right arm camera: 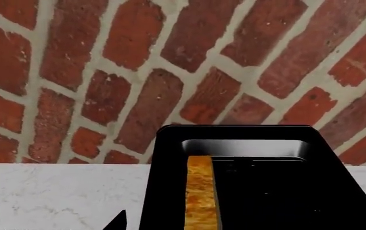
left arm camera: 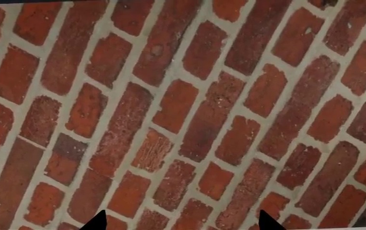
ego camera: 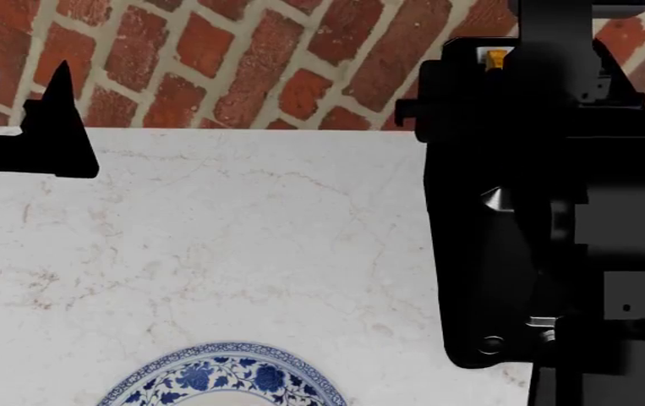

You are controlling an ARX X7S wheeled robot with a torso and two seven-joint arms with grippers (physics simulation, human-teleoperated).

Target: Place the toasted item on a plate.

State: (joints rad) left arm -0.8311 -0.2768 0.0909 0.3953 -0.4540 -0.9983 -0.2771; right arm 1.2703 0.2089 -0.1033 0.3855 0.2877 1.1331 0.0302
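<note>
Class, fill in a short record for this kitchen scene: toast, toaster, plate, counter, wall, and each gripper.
toast: standing on edge in the toaster slot, not gripped
toaster: black, on the counter by the wall
plate: blue floral rim, near edge of counter, partly out of view
counter: white marble
wall: red brick
left gripper: open, holding nothing
right gripper: state unclear

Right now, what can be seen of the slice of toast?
The toast shows only edge-on in the right wrist view: a thin, upright strip, golden-yellow mottled with orange-brown. It stands in the slot of the black toaster, which sits on the white marble counter against the brick wall. Its flat faces and lower part are hidden. In the head view only a small orange bit shows at the toaster's top. No hand touches it; it is not on the plate.
</note>
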